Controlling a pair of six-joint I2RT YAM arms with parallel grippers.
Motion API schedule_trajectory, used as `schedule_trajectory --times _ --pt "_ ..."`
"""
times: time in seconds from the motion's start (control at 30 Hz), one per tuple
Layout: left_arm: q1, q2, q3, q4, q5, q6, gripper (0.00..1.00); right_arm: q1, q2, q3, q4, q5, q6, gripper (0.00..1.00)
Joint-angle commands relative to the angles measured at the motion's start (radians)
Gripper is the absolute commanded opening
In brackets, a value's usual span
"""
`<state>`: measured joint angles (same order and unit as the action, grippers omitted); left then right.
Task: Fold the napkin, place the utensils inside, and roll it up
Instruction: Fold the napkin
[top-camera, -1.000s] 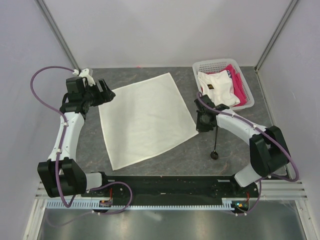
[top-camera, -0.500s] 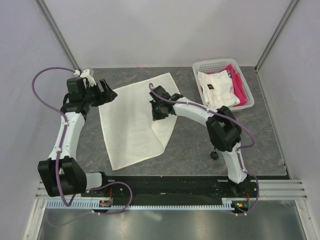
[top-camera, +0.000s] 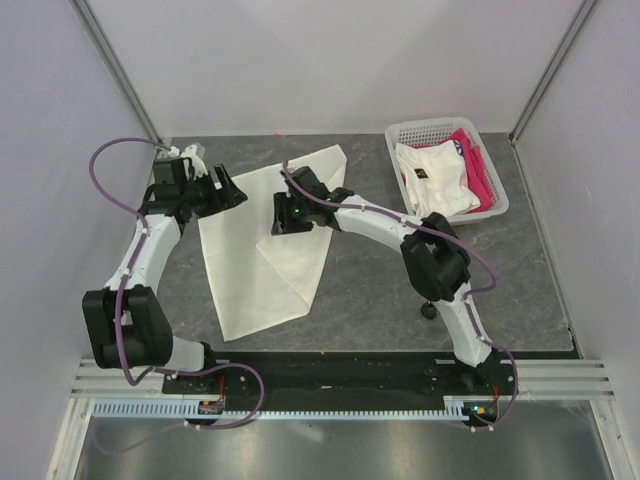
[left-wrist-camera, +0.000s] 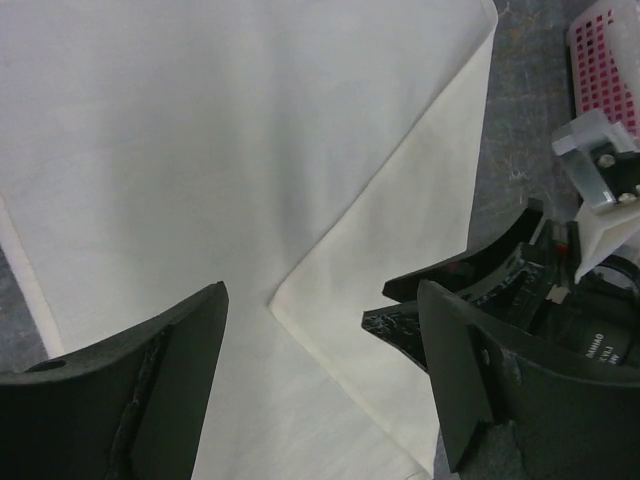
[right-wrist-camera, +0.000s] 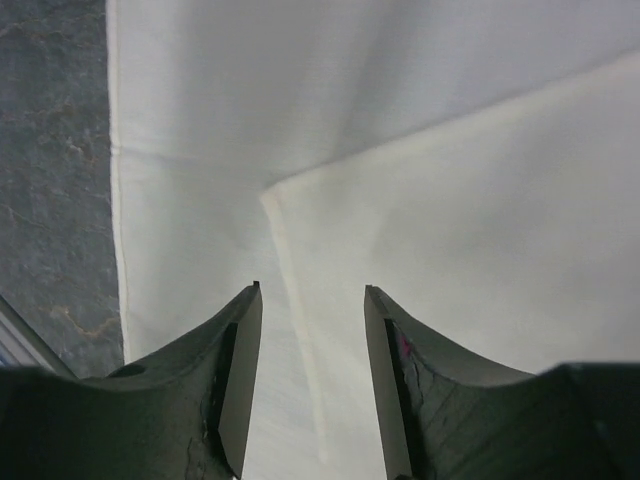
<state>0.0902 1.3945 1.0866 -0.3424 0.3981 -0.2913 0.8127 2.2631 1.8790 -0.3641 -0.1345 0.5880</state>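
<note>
At the far left we see the left gripper (top-camera: 225, 190), its two curved black plastic fingers spread wide with nothing between them, hanging just above the upper left edge of the plain cream-white square cloth napkin (top-camera: 250, 270). The napkin lies flat on the mottled grey stone-look table top (top-camera: 380, 290), thin, soft and matte. One of its corners is turned over onto the middle, so a pointed, slightly creamier flap (right-wrist-camera: 450, 200) rests on the smooth sheet beneath, with a long straight fold running down the right side. Over the middle of the cloth we find the right gripper (top-camera: 282, 220), its dark jaws parted and holding nothing; in its wrist view the tip of the flap lies just ahead of the gap between them. Further right, well apart from the napkin, the slim black spoon (top-camera: 428, 311) lies on the bare table, only its small round bowl showing clearly beside the right arm. At the far right corner sits a white plastic lattice basket (top-camera: 440, 125), holding a crumpled white garment (top-camera: 435, 175) with a small dark mark and a bright pink cloth (top-camera: 483, 175) tucked beside it.
</note>
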Motion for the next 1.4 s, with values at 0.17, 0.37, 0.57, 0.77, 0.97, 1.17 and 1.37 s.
schedule_trajectory --times 0.17,0.37,0.57,0.77,0.97,1.17,1.37 --pt "-0.161 0.162 -0.027 0.026 -0.067 -0.031 0.75 -0.197 -0.523 -0.47 0.151 0.009 -0.011 0.54" --pt "-0.205 0.285 -0.028 0.028 -0.143 -0.052 0.63 -0.271 -0.768 -0.665 0.146 0.052 -0.042 0.55" --pt "-0.214 0.311 -0.04 0.032 -0.24 -0.051 0.6 -0.305 -0.936 -0.771 0.114 0.102 -0.06 0.58" --pt "-0.227 0.333 -0.051 0.032 -0.246 -0.032 0.5 -0.326 -0.988 -0.813 0.08 0.128 -0.073 0.6" --pt "-0.242 0.35 -0.044 0.01 -0.291 -0.022 0.41 -0.333 -0.994 -0.817 0.067 0.127 -0.073 0.6" --pt "-0.265 0.347 -0.045 -0.006 -0.343 -0.009 0.39 -0.336 -0.996 -0.824 0.067 0.128 -0.071 0.6" --pt "-0.28 0.344 -0.047 -0.012 -0.364 -0.005 0.39 -0.339 -0.995 -0.831 0.067 0.128 -0.07 0.61"
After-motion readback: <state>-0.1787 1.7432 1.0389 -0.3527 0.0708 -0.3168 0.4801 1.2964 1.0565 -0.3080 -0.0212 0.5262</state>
